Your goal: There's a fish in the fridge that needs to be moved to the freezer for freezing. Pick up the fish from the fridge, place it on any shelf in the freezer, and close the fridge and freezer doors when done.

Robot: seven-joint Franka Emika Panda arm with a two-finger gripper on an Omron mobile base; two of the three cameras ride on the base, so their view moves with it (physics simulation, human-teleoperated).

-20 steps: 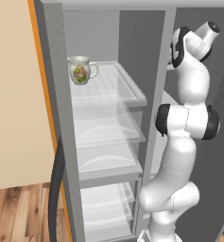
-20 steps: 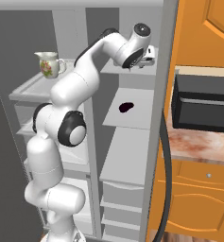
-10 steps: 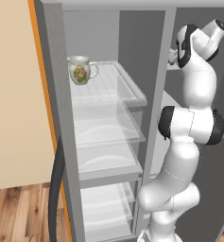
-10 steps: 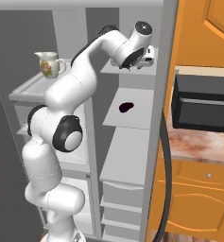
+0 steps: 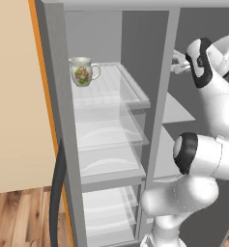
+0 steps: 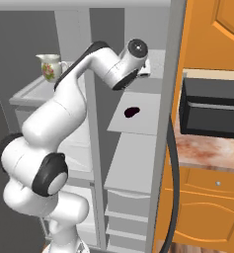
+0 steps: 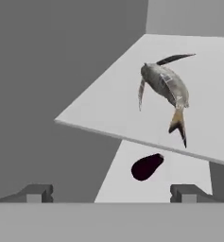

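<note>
The fish (image 7: pixel 164 89), plump and grey with a yellowish-brown tail, lies loose on a pale grey shelf (image 7: pixel 108 113) of the freezer. My gripper (image 7: pixel 112 194) is open and hangs back from the shelf's front edge, a little below it, with nothing between the fingertips (image 7: pixel 36 193). From the base, the gripper (image 6: pixel 147 67) reaches into the top of the narrow freezer compartment, and the gripper (image 5: pixel 178 62) sits just past the divider. The fridge (image 5: pixel 111 125) with its glass shelves stands open to the left. Both doors are swung open: the fridge door (image 5: pixel 59 106) and the freezer door (image 6: pixel 172 113).
A white floral mug (image 5: pixel 82 71) stands on the top glass shelf of the fridge. A small dark purple lump (image 6: pixel 132 112) lies on the freezer shelf below the fish. To the right are a microwave (image 6: pixel 212 108) and a counter (image 6: pixel 207 153). Long dark handles hang on both door edges.
The jaws have spread slightly wider. The arm's elbow and upper links have shifted as the hand eases back. The mug and the dark lump have stayed put.
</note>
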